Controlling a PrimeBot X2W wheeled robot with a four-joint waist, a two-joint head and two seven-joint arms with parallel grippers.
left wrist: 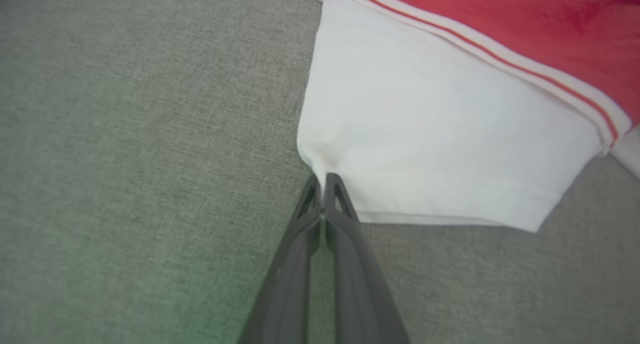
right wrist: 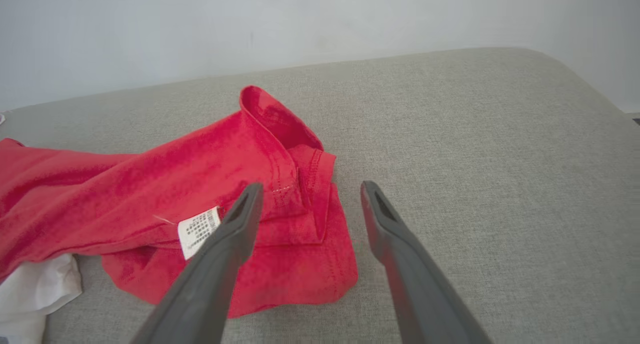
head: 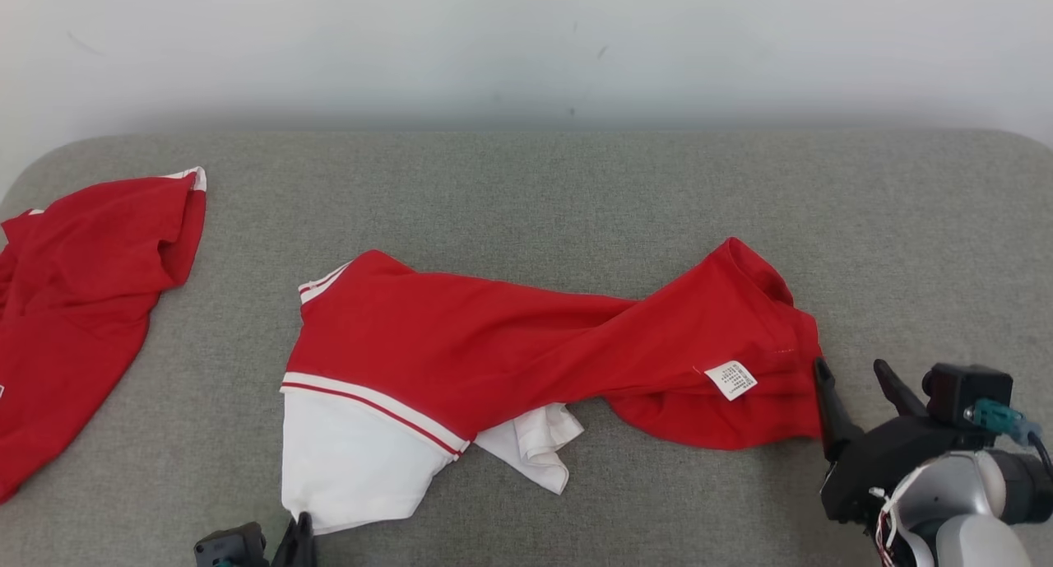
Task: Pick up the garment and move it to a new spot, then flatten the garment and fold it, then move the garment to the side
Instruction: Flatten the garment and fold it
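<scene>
The garment (head: 494,345), a red shirt with a white panel and red-and-white striped trim, lies across the middle of the grey cloth-covered tabletop (head: 576,197). It is twisted along its length and bunched, with a crumpled white piece poking out from under its near edge. The left gripper (left wrist: 322,176) has its fingers pressed together on the near-left corner of the white panel, where the cloth puckers at the tips, so it looks clamped on that corner. The right gripper (right wrist: 310,194) stands with its fingers apart at the garment's right end, one finger over the red hem and the other over bare cloth cover, holding nothing. Judging by this, the work is at an early stage: one corner is gripped and the other end is not yet taken, so the lift to a new spot, the flattening, the folding and the move to the side are all left to do. A white care label (head: 730,379) sits near the right hem, but its print is too small to read, and no brand shows. A second red garment (head: 74,304) lies well apart at the far left.
</scene>
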